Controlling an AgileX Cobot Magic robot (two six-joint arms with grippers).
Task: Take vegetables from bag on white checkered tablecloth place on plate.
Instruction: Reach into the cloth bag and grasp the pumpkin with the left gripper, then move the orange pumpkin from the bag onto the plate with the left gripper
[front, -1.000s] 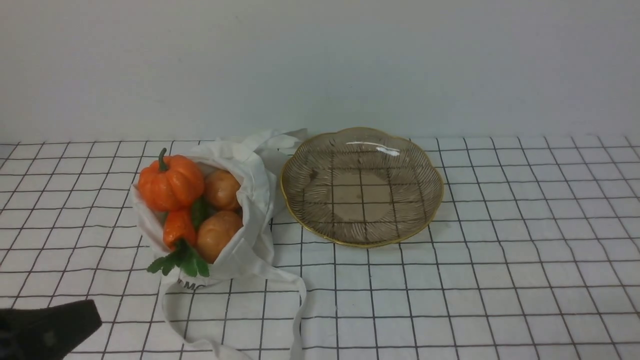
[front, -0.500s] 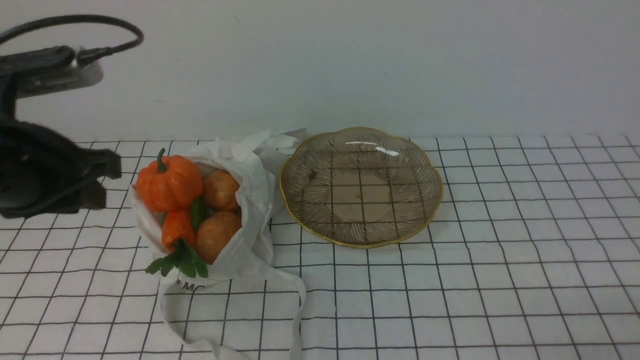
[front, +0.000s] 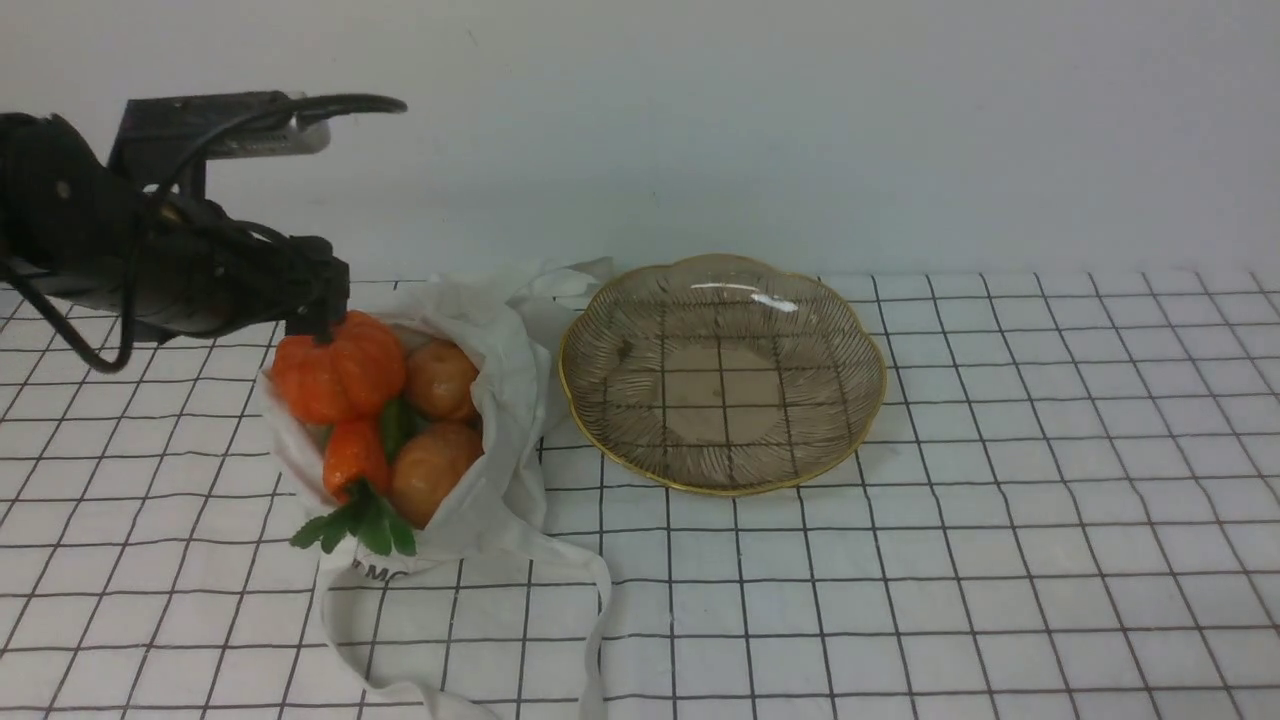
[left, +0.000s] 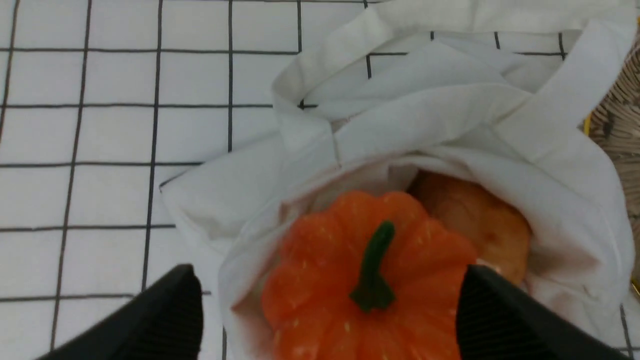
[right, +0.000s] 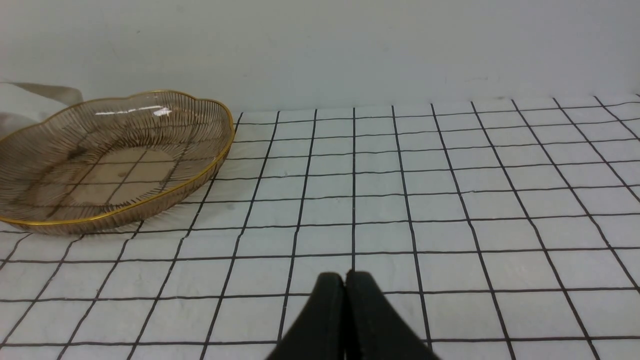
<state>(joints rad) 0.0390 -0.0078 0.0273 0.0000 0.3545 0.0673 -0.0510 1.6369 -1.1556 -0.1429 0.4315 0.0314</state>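
We see L gripper (left: 330, 272) jaws spread wide astride pumpkin (front: 335, 375) in bag (front: 508, 410) mouth, contact maybe none, bag's right edge just beside plate (front: 722, 489) rim, R gripper (right: 345, 278) pressed closed over bare tablecloth (front: 1000, 560), open room right of plate.

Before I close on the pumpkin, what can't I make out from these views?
- Front view: whether the left gripper touches the pumpkin; the arm covers its jaws.
- Left wrist view: pumpkin's lower half, cut off by the frame edge.
- Front view: bag lettering, mostly hidden by a fold.
- Front view: green pod, partly covered by the pumpkin.
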